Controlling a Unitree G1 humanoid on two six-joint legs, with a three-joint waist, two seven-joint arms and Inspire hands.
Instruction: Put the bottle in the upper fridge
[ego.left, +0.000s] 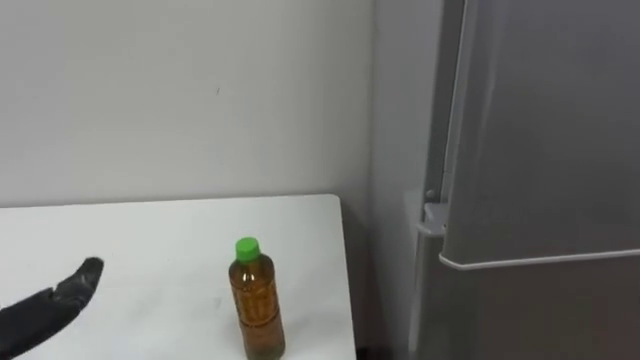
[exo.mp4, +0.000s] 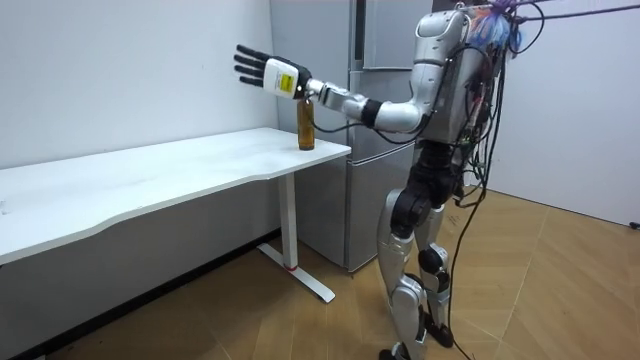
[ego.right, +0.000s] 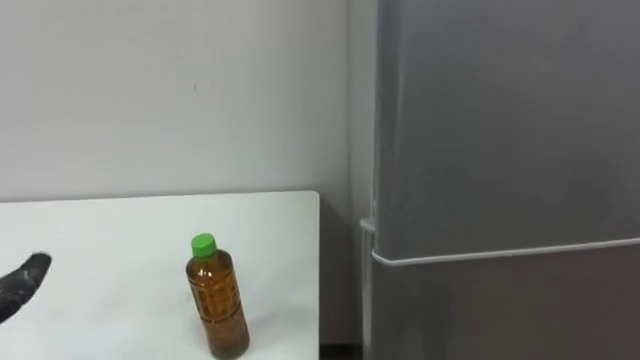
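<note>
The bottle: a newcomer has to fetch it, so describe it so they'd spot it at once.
Find the tall grey fridge; a white table stands against the wall beside it. At the table's end nearest the fridge stands the bottle, upright. It holds amber-brown liquid under a bright green cap, right of the robot's open left hand.

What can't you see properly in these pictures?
- Inside the fridge: in both eye views its shut doors hide what is in there.
- The left hand: in the left eye view the lower left edge cuts off all but the thumb; the room view shows it open.
- The cap of the bottle: in the room view the wrist seems to cover it.
- The fridge's lower part: in the room view the robot stands in front of it.
</note>
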